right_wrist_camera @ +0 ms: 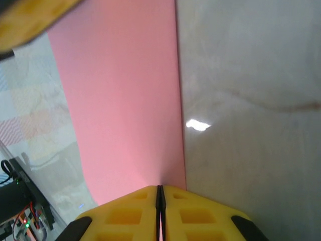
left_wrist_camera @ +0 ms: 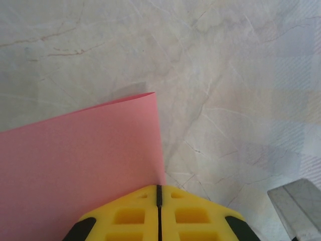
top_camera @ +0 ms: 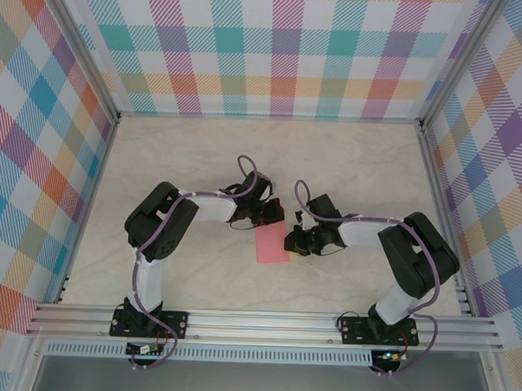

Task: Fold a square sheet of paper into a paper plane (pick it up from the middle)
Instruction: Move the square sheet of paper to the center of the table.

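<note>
Yellow pads of the left jaws are pinched shut on one edge of the square sheet of paper, and the right jaws are clamped on it too. Sheet's found mid-counter, between both arms.

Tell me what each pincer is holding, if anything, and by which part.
Both grip the pink sheet of paper: left pincer at its far edge, right pincer at its right edge.
</note>
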`<state>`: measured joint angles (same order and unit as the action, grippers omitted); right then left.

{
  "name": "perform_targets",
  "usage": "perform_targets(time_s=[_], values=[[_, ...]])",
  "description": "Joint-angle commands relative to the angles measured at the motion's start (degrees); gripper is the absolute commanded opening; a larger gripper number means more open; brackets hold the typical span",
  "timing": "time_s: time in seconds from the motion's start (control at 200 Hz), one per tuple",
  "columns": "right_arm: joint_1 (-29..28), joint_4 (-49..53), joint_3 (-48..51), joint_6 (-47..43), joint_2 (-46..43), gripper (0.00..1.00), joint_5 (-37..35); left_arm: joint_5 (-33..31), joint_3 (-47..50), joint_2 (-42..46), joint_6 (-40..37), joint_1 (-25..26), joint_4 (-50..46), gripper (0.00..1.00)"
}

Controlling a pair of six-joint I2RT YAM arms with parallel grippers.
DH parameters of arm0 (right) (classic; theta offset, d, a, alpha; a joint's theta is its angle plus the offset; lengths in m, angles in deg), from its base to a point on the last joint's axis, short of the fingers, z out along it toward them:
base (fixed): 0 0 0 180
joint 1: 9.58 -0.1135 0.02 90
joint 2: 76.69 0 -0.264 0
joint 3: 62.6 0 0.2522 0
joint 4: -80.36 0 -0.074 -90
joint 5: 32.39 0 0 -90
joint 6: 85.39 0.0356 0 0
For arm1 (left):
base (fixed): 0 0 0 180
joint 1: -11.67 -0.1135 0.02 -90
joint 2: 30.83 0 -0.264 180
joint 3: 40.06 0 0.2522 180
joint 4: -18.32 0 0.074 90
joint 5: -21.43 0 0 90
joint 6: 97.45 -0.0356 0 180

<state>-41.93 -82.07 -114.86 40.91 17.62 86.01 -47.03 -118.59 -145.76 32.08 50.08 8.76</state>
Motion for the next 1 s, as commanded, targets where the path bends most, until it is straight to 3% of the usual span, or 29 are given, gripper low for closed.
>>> perform_targets(time_s=[0.0,0.41,0.615,0.79,0.995], values=[[-0.95,7.86,2.76,-2.05,-1.30,0.10,2.64,-4.84,0.79,-2.39,-0.74,0.43,-4.35,0.07],[-1.35,10.48,2.55,-1.77,-6.73,0.11,0.02,-1.35,-1.01,-1.32,-0.72,0.41,-2.83,0.07],[0.35,7.46,-1.77,-1.07,-10.10,0.13,-5.26,2.45,-3.61,3.85,1.21,0.43,-0.88,0.18],[0.37,6.48,-5.14,-1.23,-2.42,0.12,-4.25,-2.45,-1.22,9.81,1.82,0.43,-3.06,0.24],[-0.41,6.11,-4.23,-0.07,-0.62,0.12,-2.83,-9.27,5.26,16.23,1.99,0.26,-5.64,0.24]])
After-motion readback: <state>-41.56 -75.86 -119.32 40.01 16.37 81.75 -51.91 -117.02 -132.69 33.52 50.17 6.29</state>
